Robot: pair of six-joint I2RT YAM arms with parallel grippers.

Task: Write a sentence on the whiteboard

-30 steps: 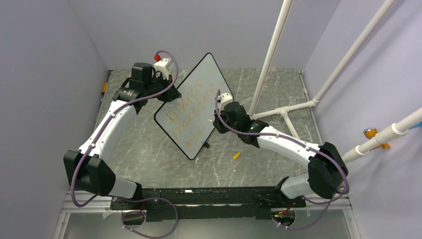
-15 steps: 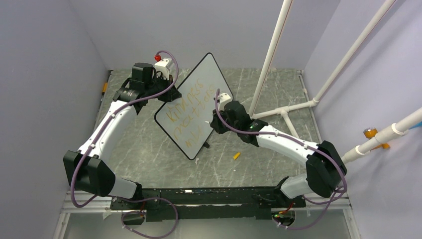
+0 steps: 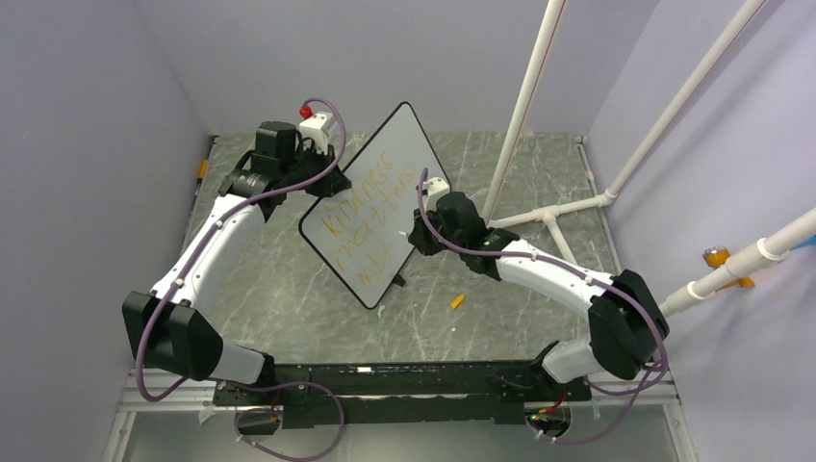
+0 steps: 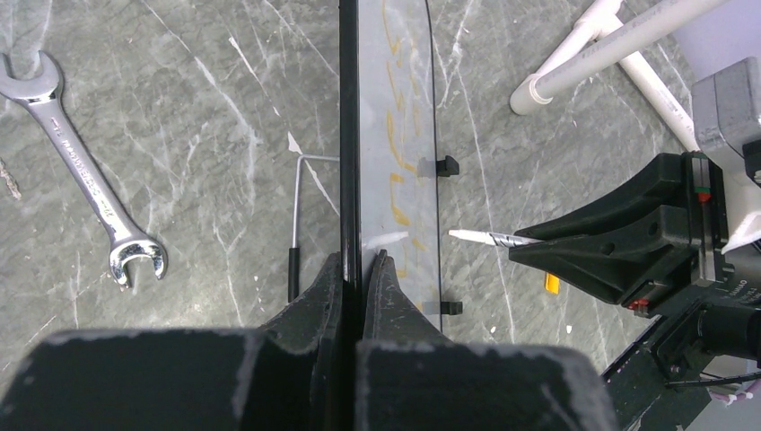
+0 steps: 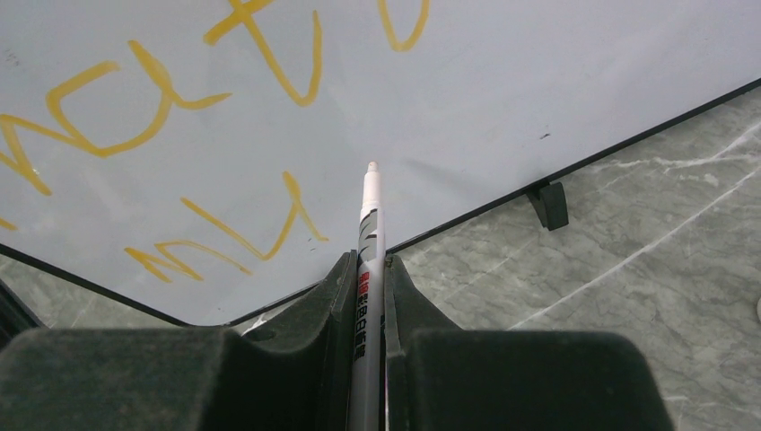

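I hold a slim white marker point(image 5: 370, 206) in my right gripper point(image 5: 370, 262), tip pointing just short of the white black-framed whiteboard point(image 5: 538, 81) clamped edge-on in my left gripper point(image 4: 354, 265).

There is one whiteboard point(image 3: 402, 144), and the sentence point(image 3: 361, 226) on it has three lines. There is one marker point(image 5: 370, 215), one orange cap point(image 3: 457, 301) lying on the table point(image 3: 539, 164), one wrench point(image 4: 85, 180) and one hex key point(image 4: 295, 206). Two small black feet point(image 4: 446, 165) show on the board's edge. At least three long white pipes point(image 3: 524, 106) are visible.
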